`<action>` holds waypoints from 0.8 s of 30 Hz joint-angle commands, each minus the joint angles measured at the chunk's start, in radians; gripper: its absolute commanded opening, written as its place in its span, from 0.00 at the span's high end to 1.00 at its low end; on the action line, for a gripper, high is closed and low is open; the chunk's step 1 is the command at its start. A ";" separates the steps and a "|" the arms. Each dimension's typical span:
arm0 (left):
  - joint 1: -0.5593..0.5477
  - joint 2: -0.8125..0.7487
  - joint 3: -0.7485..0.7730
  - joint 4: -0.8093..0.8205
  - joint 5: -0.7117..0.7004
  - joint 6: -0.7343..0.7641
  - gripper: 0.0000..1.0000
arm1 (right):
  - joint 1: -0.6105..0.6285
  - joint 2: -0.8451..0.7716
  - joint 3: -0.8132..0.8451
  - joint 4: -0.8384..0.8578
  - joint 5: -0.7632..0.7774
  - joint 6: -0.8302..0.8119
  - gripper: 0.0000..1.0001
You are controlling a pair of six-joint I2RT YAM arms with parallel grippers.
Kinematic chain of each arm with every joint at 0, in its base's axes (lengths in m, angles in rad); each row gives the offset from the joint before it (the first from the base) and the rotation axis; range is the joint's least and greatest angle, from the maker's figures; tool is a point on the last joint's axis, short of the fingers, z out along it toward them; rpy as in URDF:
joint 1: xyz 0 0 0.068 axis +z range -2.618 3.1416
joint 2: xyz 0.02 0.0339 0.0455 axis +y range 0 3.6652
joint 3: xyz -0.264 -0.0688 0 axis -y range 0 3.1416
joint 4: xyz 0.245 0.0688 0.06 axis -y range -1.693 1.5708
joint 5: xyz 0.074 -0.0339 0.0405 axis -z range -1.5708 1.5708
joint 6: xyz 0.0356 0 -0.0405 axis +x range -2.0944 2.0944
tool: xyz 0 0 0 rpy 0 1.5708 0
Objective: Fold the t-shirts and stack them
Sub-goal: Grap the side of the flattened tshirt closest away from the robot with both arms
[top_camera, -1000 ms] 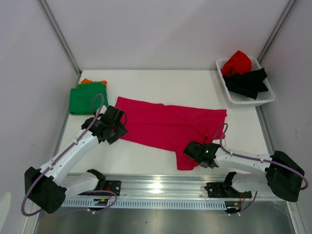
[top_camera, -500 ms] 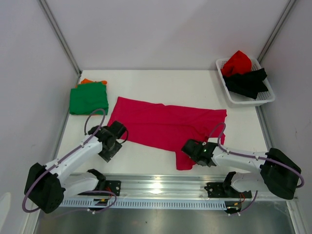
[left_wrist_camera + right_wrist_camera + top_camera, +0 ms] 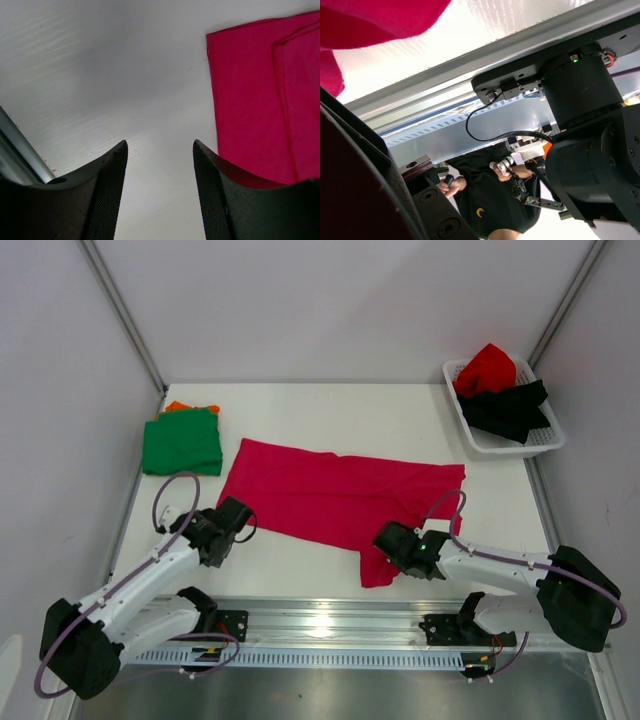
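Magenta-pink t-shirt [image 3: 335, 498] lay spread flat across the middle of the white surface [image 3: 330, 410]. Its long axis ran left to right, and a narrower flap hung toward the near edge on its right half. In the left wrist view a folded layer showed along the cloth as a straight crease.

Left gripper [image 3: 232, 520]: jaws parted about halfway and holding nothing. They sat low over bare surface just off the shirt's near-left corner. In the left wrist view the right-hand finger overlapped the shirt's edge; could not tell whether it touched the fabric.

Right gripper [image 3: 392, 540]: jaws clenched tight at the root of the near flap, on top of the cloth. The right wrist view showed dark red fabric close against the finger, so the jaws looked pinched on the magenta-pink t-shirt. That camera was tilted back toward the arm base and the metal rail [image 3: 330, 620].

Green t-shirt [image 3: 181, 443] lay folded at the far left of the surface. An orange t-shirt [image 3: 178, 406] peeked out from under its far edge.

White basket [image 3: 525, 446] stood at the far right corner, well apart from both arms. It held a red t-shirt [image 3: 487, 368] bunched at the far end and a black t-shirt [image 3: 508, 408] crumpled beside it, spilling over the rim.
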 commanded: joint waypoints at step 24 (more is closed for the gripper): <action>-0.002 0.065 -0.252 0.654 -0.085 0.040 0.39 | -0.010 -0.072 -0.029 0.086 -0.006 -0.053 1.00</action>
